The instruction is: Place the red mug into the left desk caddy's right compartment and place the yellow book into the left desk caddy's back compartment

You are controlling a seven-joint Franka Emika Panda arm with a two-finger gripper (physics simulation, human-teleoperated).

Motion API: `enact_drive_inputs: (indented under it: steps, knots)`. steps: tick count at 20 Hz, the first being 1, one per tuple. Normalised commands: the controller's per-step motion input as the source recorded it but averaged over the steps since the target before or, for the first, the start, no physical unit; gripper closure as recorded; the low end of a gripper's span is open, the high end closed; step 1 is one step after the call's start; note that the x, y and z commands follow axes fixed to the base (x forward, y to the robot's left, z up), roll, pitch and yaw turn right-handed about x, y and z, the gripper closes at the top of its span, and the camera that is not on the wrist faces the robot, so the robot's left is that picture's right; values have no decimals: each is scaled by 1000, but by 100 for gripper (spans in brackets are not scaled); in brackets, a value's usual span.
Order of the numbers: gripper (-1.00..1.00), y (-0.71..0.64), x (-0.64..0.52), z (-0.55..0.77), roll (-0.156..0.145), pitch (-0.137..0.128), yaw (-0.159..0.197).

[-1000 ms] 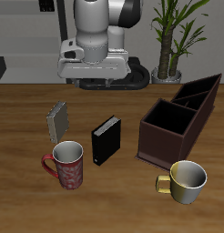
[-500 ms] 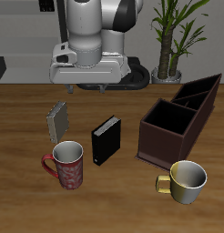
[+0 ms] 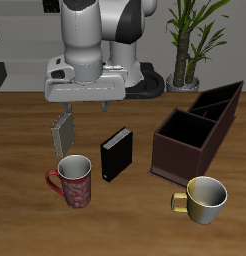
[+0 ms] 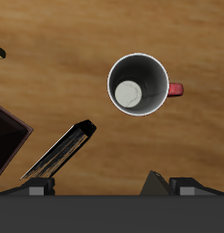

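Observation:
The red mug (image 3: 73, 180) stands upright near the table's front edge, its handle pointing away from the black book. In the wrist view the red mug (image 4: 139, 84) is seen from above, pale inside. Just behind it the small yellow book (image 3: 64, 130) stands upright. The dark brown left desk caddy (image 3: 167, 158) sits across the table; its large right compartment (image 3: 185, 135) has nothing in it. My gripper (image 3: 85, 106) hangs open above the table, over the yellow book's side, well above the mug. Its fingers (image 4: 36, 187) are spread wide and hold nothing.
A black book (image 3: 115, 153) stands upright between the red mug and the caddy; the black book (image 4: 59, 150) also shows in the wrist view. A yellow-and-white mug (image 3: 203, 198) stands in front of the caddy. A potted plant (image 3: 185, 45) is at the back.
The arm has swung sideways away from the caddy, toward the yellow book and red mug, and dropped slightly. Nothing on the table has moved.

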Motion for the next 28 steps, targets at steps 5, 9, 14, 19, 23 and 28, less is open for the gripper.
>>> enact_drive_inputs:
  steps: [5, 9, 14, 19, 23, 28]
  knots:
    - [-100, -104, 285, -30, 7, -24, 39]
    - [-100, -11, 244, 13, 2, -69, 25]
    - [-100, 28, 292, -125, 3, -40, 52]
    - [-100, -6, 281, -227, 15, -10, -34]
    - [-100, 115, 166, -245, 26, 16, -1]
    - [-100, 105, 114, -176, 14, 13, 9]
